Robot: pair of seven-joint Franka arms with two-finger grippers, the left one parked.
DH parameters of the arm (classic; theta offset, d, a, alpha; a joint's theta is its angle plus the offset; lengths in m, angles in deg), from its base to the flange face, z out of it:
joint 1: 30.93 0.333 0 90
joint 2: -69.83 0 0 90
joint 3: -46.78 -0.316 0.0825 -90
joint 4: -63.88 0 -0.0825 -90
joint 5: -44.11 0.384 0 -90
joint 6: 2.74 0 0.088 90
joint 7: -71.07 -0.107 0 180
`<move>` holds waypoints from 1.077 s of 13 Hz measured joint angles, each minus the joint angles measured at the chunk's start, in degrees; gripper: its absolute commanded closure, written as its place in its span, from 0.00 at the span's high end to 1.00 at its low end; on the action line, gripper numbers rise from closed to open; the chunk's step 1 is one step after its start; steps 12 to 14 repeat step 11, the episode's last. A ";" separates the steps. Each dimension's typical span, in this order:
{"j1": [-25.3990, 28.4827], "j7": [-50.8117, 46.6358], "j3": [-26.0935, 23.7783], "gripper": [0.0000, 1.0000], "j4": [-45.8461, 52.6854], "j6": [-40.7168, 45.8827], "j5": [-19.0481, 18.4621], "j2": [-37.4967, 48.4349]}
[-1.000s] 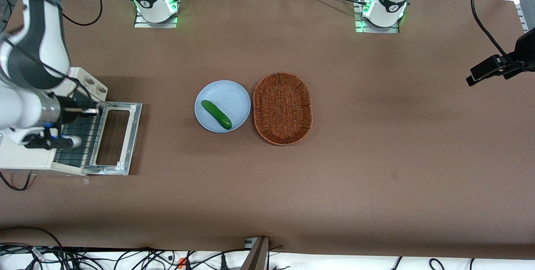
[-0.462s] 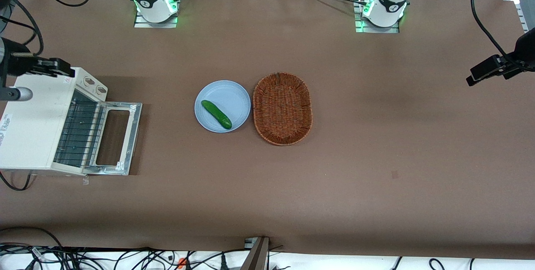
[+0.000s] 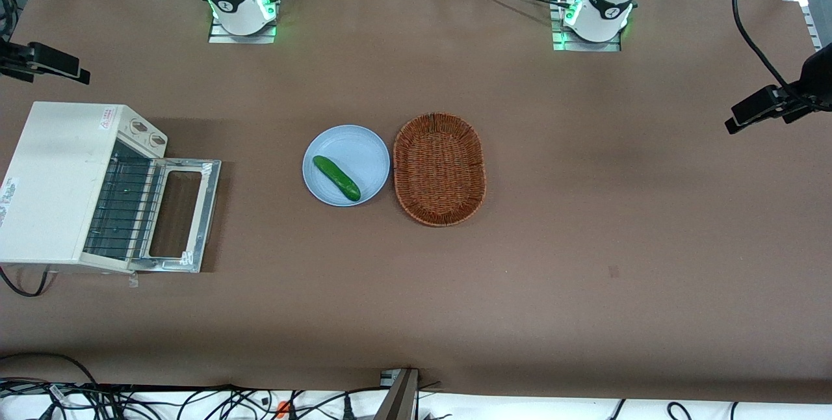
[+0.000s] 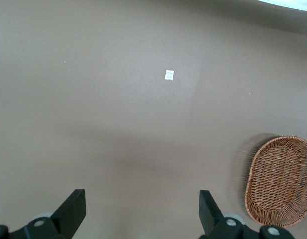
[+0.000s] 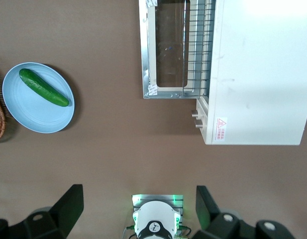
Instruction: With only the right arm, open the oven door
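Fingers [image 5: 68, 206]: spread wide apart, holding nothing.
Gripper [image 5: 138, 209]: raised high above the table, clear of the oven.
Oven [image 3: 62, 179]: at the working arm's end of the tabletop.
Oven door [image 3: 182, 215]: folded down flat, wire rack [image 3: 123, 209] exposed.
Cucumber [image 3: 336, 177]: on blue plate [image 3: 364, 147], mid-table beside wicker basket [image 3: 439, 168].
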 measured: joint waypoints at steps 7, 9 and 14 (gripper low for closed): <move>-0.13 0.01 -0.03 1.00 -0.98 -2.96 -0.01 2.13; -0.13 0.01 -0.05 1.00 -0.87 -3.40 -0.01 1.69; -0.12 0.01 -0.07 1.00 -0.72 -3.42 -0.01 1.63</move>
